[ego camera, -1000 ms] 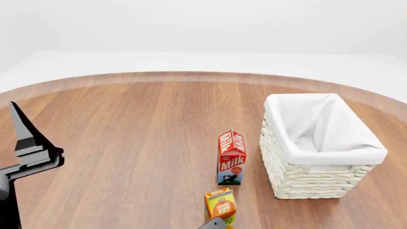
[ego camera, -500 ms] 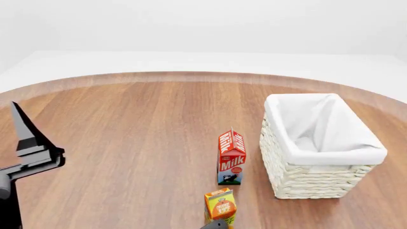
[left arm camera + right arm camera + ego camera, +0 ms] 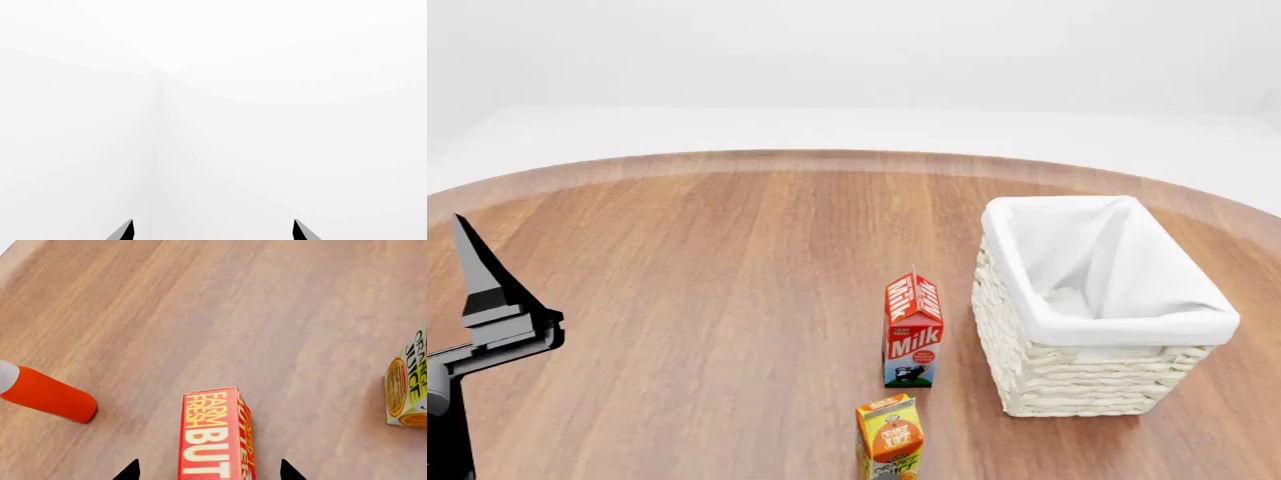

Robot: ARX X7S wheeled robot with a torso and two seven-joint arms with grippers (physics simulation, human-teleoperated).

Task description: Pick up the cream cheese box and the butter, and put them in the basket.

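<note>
The butter [image 3: 213,437] lies on the wooden table [image 3: 267,315] between the spread fingertips of the right gripper [image 3: 208,471] — not clasped. The left gripper [image 3: 212,231] — fingers apart, empty — hangs well left of the basket [image 3: 1094,385].

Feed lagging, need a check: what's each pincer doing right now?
Left pincer: open, empty, pointing at blank white background.
Right pincer: open, tips either side of the butter, not gripping.

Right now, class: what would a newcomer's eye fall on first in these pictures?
Probably the big white-lined basket at the table's right in the head view, with the red milk carton upright beside it. The right wrist view shows the red butter lying between the open right gripper tips.
</note>
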